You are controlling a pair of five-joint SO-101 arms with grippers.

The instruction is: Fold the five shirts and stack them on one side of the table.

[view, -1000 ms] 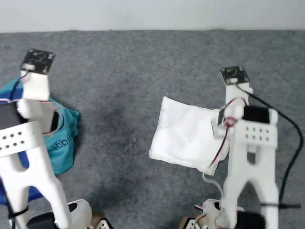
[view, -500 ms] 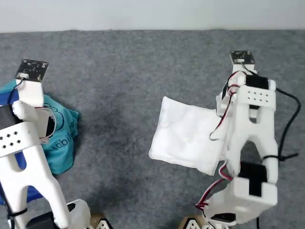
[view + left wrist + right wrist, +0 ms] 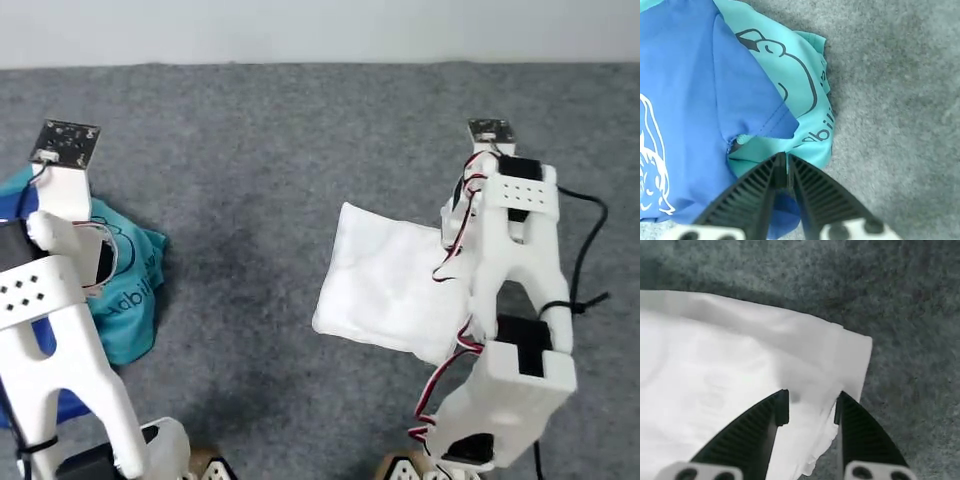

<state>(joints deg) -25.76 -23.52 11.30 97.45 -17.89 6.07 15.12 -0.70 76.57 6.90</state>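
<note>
A folded white shirt [image 3: 385, 280] lies right of the table's middle. My right arm [image 3: 510, 240] stands over its right edge. In the right wrist view my right gripper [image 3: 811, 402] is open just above the white shirt [image 3: 715, 375], near its corner, with nothing between the fingers. At the left edge a teal shirt [image 3: 135, 290] with dark print lies under a blue shirt [image 3: 62, 405], both loosely bunched. My left gripper [image 3: 786, 159] is shut, its tips over the teal shirt [image 3: 790, 85] next to the blue shirt [image 3: 685, 110]; no cloth shows between them.
The table is covered in grey carpet [image 3: 250, 150], open at the back and in the middle. A black cable [image 3: 590, 250] loops off the right arm. The arm bases stand at the near edge.
The right arm has come down and stretched farther back over the white shirt's right edge. The left arm has shifted slightly leftward. The shirts have not moved.
</note>
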